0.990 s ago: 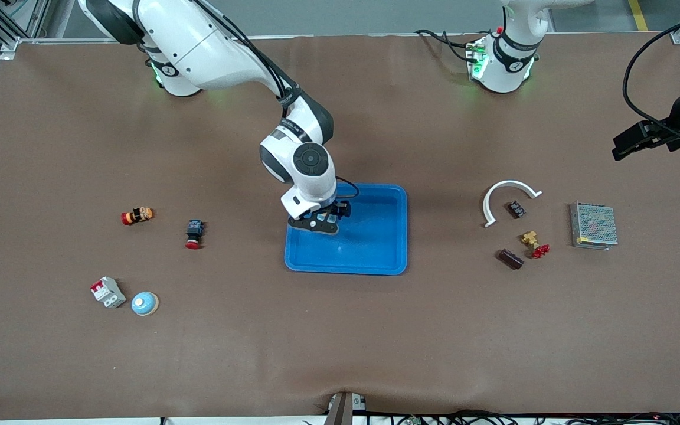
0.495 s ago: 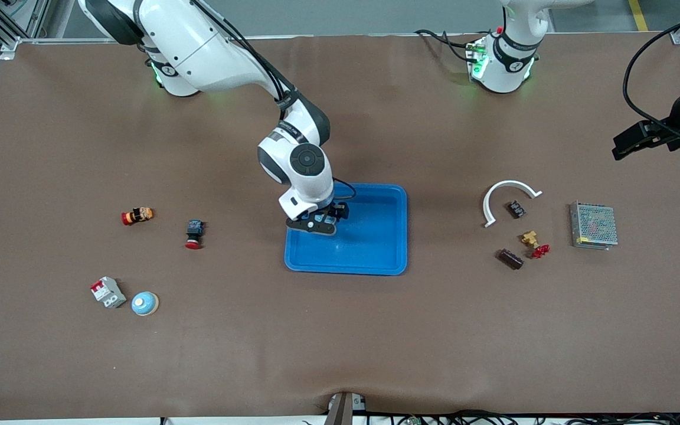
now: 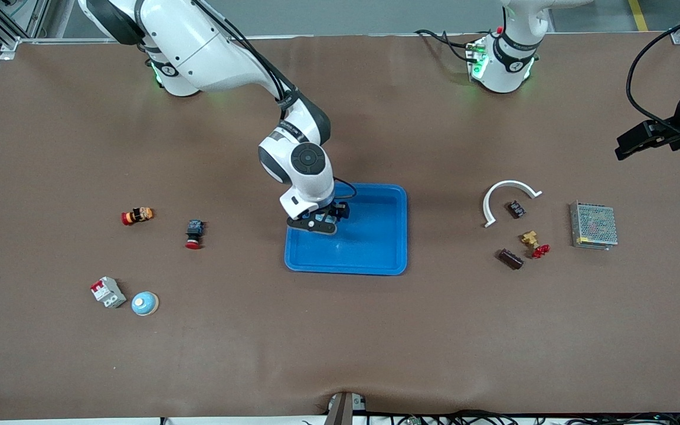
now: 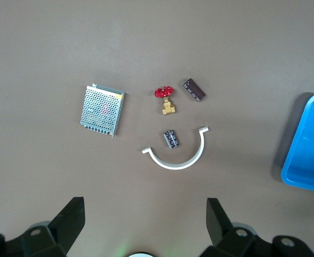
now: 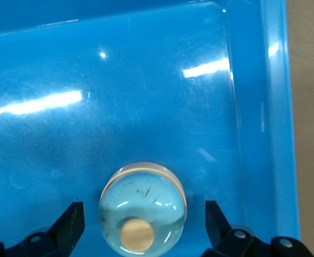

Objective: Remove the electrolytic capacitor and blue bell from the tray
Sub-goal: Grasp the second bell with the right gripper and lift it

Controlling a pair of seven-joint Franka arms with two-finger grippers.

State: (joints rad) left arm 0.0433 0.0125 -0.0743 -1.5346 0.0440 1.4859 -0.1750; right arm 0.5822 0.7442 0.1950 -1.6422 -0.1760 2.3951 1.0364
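A light blue bell (image 5: pixel 146 193) with a cream button rests on the floor of the blue tray (image 5: pixel 277 107). My right gripper (image 5: pixel 143 210) stands open around it, and neither fingertip touches it. In the front view the right gripper (image 3: pixel 322 224) hides that bell, low over the tray (image 3: pixel 402 236). A second bell (image 3: pixel 144 303) sits on the table toward the right arm's end. Two dark capacitors (image 3: pixel 510 258) (image 3: pixel 516 208) lie toward the left arm's end. They also show in the left wrist view, one capacitor (image 4: pixel 194 89) beside the other capacitor (image 4: pixel 171 138). My left gripper (image 4: pixel 145 206) hangs open and high (image 3: pixel 632 141).
A white arc (image 3: pixel 508 195), a brass valve with a red handle (image 3: pixel 535 243) and a metal mesh box (image 3: pixel 594 225) lie beside the capacitors. Two red push buttons (image 3: pixel 137 216) (image 3: pixel 193 234) and a breaker (image 3: pixel 107 291) lie toward the right arm's end.
The right arm's hand has barely moved, still over the tray. The left gripper has drifted slightly. Both stay open.
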